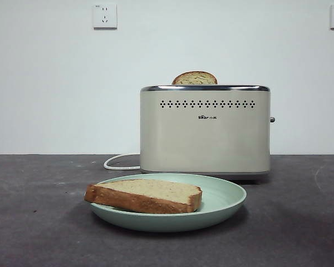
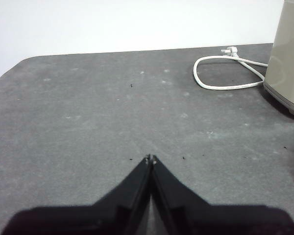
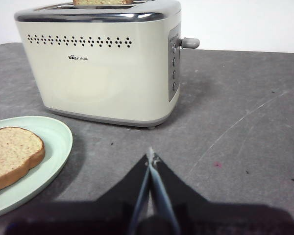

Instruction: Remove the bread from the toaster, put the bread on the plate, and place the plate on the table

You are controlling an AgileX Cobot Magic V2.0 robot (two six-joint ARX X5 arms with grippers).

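bread (image 1: 195, 78) in toaster (image 1: 205, 130) marked "bear", slice (image 1: 145, 196) on plate (image 1: 222, 203)

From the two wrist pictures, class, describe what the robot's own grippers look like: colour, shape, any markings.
Left gripper: two matte black jaws, broad at the base and tapering to a sharp point, with tiny pale specks at the tips. Right gripper: the same black wedge shape, with pale bluish-grey inner faces along the seam. No cables, logos or lettering show.
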